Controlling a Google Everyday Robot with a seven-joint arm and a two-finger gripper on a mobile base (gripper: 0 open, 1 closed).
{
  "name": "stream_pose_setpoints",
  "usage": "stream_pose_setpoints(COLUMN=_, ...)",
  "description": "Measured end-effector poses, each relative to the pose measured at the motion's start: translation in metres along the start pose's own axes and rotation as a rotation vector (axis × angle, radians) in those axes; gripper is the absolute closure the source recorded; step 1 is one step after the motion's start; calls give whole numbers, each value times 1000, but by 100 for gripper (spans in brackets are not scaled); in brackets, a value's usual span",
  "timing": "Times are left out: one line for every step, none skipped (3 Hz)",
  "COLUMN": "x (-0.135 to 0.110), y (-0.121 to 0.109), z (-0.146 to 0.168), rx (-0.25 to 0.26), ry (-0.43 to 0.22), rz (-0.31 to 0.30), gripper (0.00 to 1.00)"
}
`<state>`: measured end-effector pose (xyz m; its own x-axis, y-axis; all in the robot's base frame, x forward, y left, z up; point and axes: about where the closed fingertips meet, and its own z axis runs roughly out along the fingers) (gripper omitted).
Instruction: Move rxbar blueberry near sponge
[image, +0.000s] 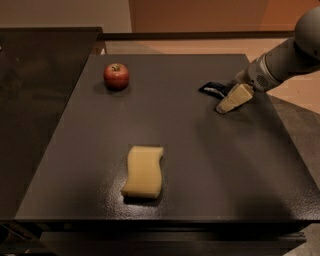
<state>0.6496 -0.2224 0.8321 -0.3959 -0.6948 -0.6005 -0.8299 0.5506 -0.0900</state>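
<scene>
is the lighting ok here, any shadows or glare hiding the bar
Camera view: dim, warm light; the sponge casts a dark shadow along its near edge, the apple a soft one at its base; the dark rxbar blueberry barely stands out from the matte table, beside the gripper at far right; no glare there.

A pale yellow, wavy-sided foam sponge (143, 171) lies alone on the dark matte tabletop (200, 165), with open surface on every side of it. Well behind it to the left stands a round red apple (116, 76). Well behind it to the right lies a small dark navy-wrapped snack bar (214, 89), and the beige-tipped gripper (231, 100) on its grey arm (280, 62) sits just beside the bar. Nothing stands between the bar and the sponge.
</scene>
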Motion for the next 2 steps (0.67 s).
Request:
stream_pose_setpoints(x=-2, y=0, z=3, rx=-14, ry=-24, rz=-4, gripper=41)
stream_pose_setpoints(x=-6, y=2, z=0, rx=-22, ry=-53, rz=-13, gripper=64)
